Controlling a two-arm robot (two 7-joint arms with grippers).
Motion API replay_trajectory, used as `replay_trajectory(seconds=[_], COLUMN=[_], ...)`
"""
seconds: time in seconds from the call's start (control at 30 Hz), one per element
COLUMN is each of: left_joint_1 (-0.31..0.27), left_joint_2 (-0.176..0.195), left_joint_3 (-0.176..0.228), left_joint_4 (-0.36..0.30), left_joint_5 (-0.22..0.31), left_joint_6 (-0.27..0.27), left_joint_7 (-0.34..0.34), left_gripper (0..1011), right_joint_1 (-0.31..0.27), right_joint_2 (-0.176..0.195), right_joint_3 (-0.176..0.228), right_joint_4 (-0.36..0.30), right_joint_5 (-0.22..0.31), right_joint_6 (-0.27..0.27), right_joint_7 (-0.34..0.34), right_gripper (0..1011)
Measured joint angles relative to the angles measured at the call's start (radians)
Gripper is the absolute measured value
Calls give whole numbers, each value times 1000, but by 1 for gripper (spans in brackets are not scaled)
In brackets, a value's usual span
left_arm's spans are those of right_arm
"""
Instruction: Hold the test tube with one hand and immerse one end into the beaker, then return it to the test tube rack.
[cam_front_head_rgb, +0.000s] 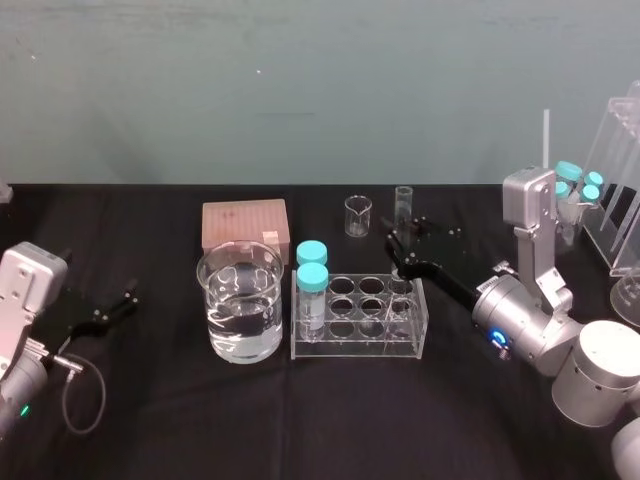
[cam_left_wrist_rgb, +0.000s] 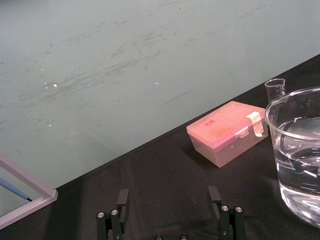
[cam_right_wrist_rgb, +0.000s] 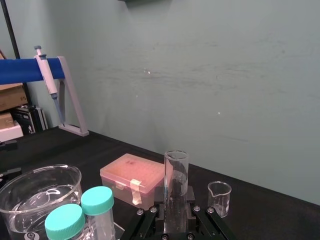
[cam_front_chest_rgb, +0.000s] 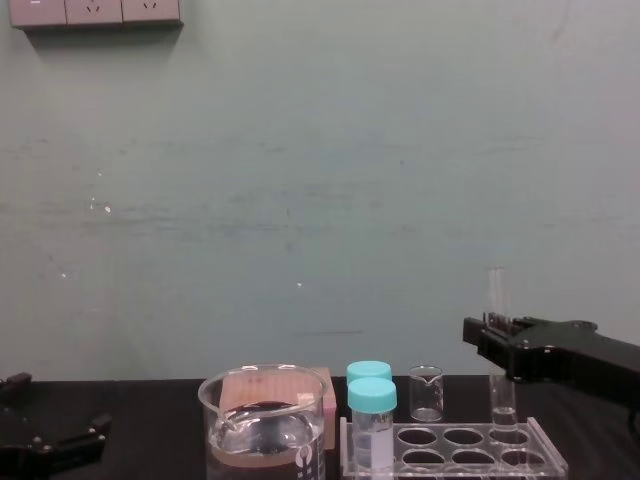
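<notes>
The test tube (cam_front_head_rgb: 403, 203) stands upright at the back right corner of the test tube rack (cam_front_head_rgb: 355, 350), and my right gripper (cam_front_head_rgb: 401, 246) is shut on its middle. In the right wrist view the tube (cam_right_wrist_rgb: 176, 175) rises between the black fingers (cam_right_wrist_rgb: 150, 216). From the chest view the tube's (cam_front_chest_rgb: 497, 300) lower end reaches down to the rack (cam_front_chest_rgb: 480, 452), with the gripper (cam_front_chest_rgb: 492, 342) around it. The beaker (cam_front_head_rgb: 240, 300), part full of water, sits left of the rack. My left gripper (cam_left_wrist_rgb: 168, 200) rests open at the table's left, holding nothing.
Two teal-capped vials (cam_front_head_rgb: 312, 268) stand in the rack's left end. A pink tip box (cam_front_head_rgb: 245, 225) and a tiny beaker (cam_front_head_rgb: 358, 215) sit behind. A clear stand (cam_front_head_rgb: 620, 190) with more vials (cam_front_head_rgb: 575, 180) is at the far right.
</notes>
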Motion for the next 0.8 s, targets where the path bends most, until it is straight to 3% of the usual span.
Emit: replay_trajectory(seconds=[0.8], left_joint_1=[0], left_joint_2=[0], left_joint_3=[0], left_joint_4=[0], left_joint_5=[0], left_joint_6=[0], left_joint_7=[0], left_gripper=[1000], right_joint_1=[9], right_joint_2=[-1], right_joint_3=[-9], right_joint_4=[15], right_joint_5=[-18], right_joint_6=[13], right_joint_7=[-5], right_gripper=[231])
